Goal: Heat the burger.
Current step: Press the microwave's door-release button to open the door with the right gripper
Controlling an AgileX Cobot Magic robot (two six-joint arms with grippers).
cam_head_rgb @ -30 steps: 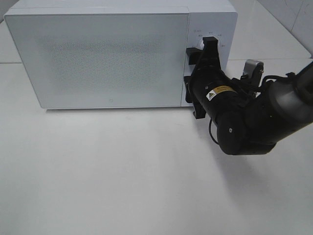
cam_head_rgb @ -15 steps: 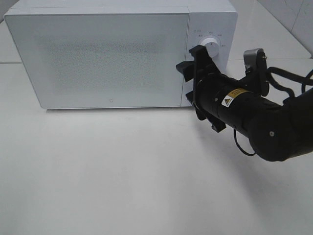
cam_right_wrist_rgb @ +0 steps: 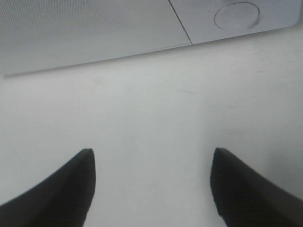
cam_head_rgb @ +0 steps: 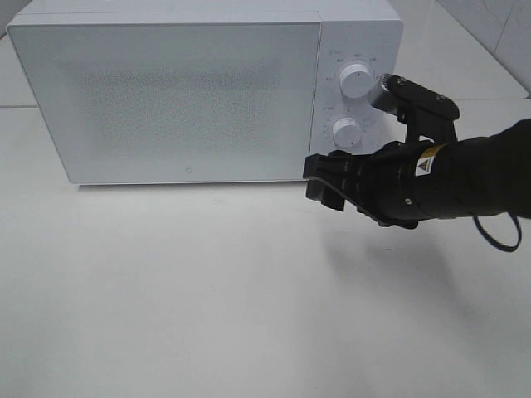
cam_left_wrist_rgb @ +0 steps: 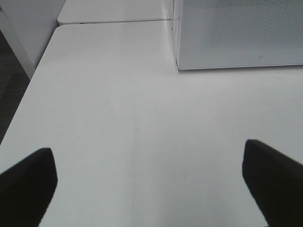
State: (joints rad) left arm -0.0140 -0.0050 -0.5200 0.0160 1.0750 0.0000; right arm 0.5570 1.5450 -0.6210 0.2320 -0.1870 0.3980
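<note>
The burger is out of view. The white microwave [cam_head_rgb: 182, 91] stands at the back with its door shut. Its upper knob [cam_head_rgb: 355, 80] and lower knob [cam_head_rgb: 346, 130] both show. My right gripper [cam_head_rgb: 319, 178] hangs low in front of the microwave's lower right corner, just below the door's edge, touching nothing. In the right wrist view it [cam_right_wrist_rgb: 151, 184] is open and empty over bare table, with the microwave's base [cam_right_wrist_rgb: 85, 33] and a flat round button [cam_right_wrist_rgb: 236, 15] ahead. My left gripper [cam_left_wrist_rgb: 149, 184] is open and empty over the table, off the microwave's left corner [cam_left_wrist_rgb: 236, 33].
The white table [cam_head_rgb: 207, 290] spreads in front of the microwave. Its left edge [cam_left_wrist_rgb: 28, 90] drops off beside my left gripper. A table seam [cam_head_rgb: 17, 106] runs behind the microwave on the left.
My right gripper has moved clear of the knobs, turned and drawn back, and now sits low at the microwave's lower right corner. Both knobs are uncovered.
</note>
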